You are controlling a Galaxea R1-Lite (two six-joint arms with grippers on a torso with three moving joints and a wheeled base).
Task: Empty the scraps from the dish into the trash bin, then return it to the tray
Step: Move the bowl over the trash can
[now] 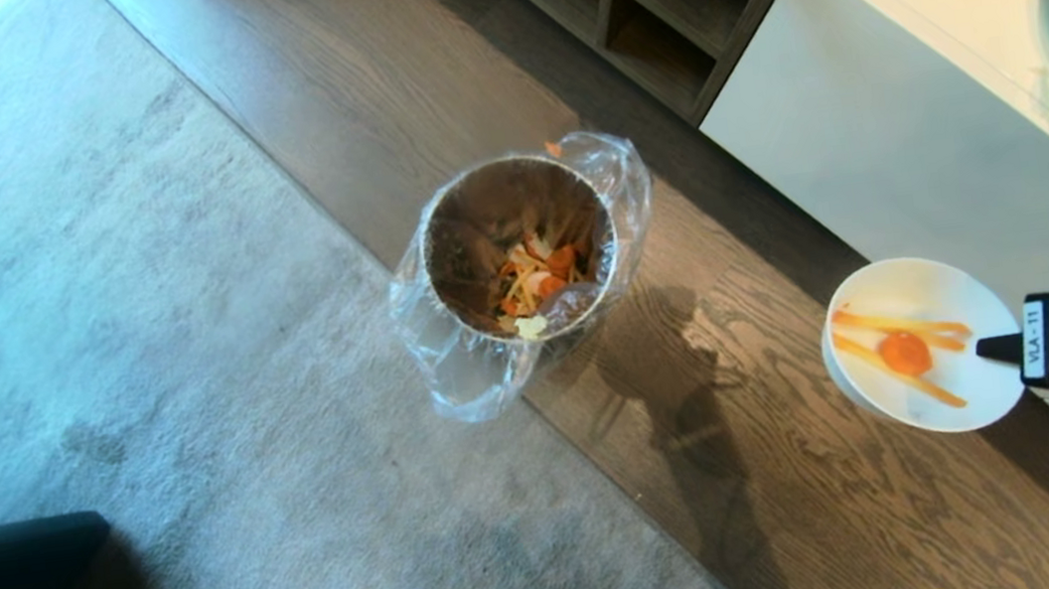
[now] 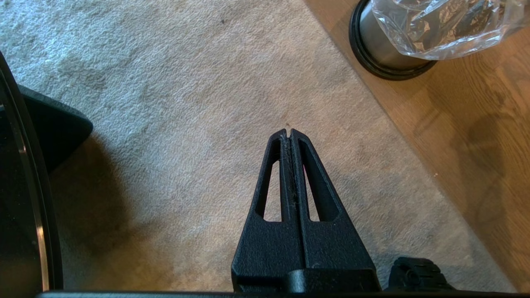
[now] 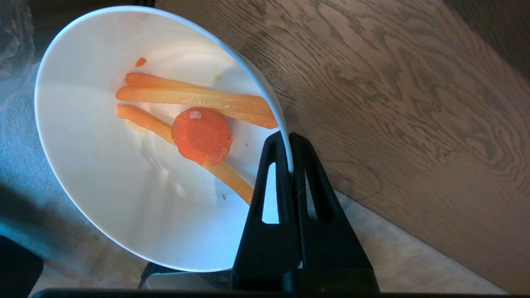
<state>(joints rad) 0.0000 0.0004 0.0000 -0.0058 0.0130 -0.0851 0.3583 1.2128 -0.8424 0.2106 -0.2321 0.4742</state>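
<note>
Fingers (image 3: 278, 142) pinch dish (image 3: 103, 174) rim | wood floor (image 1: 812, 519), grey carpet (image 1: 139, 332) | trash bin (image 1: 519, 250) possibly straddling both

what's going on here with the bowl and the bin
The right gripper is pinching the rim of a white bowl, held above the wood floor beside a white cabinet. Carrot strips and a carrot slice are still inside. The bag-lined trash bin, already holding food bits, stands off to the bowl's left. The left gripper hangs shut over the carpet.
</note>
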